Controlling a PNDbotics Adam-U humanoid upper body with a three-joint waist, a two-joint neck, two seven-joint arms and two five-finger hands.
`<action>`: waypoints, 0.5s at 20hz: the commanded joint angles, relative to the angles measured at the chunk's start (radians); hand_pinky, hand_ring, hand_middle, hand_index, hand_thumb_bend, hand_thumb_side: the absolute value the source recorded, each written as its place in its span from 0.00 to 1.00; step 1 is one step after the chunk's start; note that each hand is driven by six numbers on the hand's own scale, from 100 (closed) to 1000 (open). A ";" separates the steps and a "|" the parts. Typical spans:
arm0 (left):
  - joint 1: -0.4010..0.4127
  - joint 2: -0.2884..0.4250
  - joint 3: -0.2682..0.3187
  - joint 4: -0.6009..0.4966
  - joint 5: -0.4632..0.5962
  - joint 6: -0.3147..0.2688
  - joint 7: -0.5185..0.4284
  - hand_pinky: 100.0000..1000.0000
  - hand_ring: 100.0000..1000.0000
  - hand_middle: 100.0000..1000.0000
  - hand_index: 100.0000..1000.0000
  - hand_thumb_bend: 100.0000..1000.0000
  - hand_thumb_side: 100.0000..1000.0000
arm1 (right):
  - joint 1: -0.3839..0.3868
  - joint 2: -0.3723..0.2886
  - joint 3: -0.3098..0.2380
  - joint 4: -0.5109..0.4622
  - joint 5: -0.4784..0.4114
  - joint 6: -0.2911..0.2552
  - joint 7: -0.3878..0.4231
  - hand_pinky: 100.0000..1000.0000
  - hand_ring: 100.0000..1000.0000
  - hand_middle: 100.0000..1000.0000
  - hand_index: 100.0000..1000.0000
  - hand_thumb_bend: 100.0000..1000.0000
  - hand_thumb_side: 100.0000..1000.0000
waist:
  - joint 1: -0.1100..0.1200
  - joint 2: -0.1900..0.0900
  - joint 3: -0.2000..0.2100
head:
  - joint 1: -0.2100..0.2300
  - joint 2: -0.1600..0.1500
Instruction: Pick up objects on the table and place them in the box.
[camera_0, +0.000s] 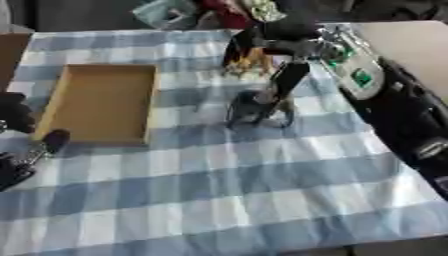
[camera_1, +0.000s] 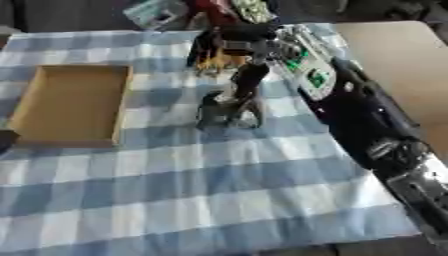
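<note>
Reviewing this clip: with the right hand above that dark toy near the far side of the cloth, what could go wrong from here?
The right hand is above the dark toy; whether it grips is unclear, so the toy may tip or drop. The yellow thing sits right beside the hand and could be knocked. The box lies well to the left, a long carry.

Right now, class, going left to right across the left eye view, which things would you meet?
Left robot hand → box → dark grey object on the cloth, under the right robot hand.

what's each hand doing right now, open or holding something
left hand: at the left edge, fingers cannot be told.
right hand: fingers reach down toward a dark object; grip cannot be told.
</note>
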 joint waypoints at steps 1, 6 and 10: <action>-0.004 0.020 0.004 -0.011 -0.001 -0.001 0.000 0.48 0.49 0.46 0.64 0.78 0.23 | -0.027 -0.012 -0.020 -0.036 -0.029 0.010 -0.003 0.69 0.72 0.73 0.78 0.36 0.31 | 0.004 -0.021 -0.001 | -0.006 -0.012; -0.004 0.020 0.005 -0.010 -0.001 -0.001 0.001 0.48 0.49 0.46 0.64 0.78 0.23 | -0.036 -0.017 -0.029 -0.066 -0.064 0.029 -0.005 0.69 0.72 0.73 0.78 0.36 0.30 | 0.003 -0.020 -0.002 | -0.011 -0.011; -0.004 0.021 0.005 -0.010 -0.001 -0.001 0.001 0.48 0.49 0.46 0.64 0.78 0.23 | -0.035 -0.022 -0.027 -0.078 -0.073 0.035 0.001 0.69 0.72 0.73 0.79 0.36 0.30 | 0.002 -0.020 -0.002 | -0.010 -0.011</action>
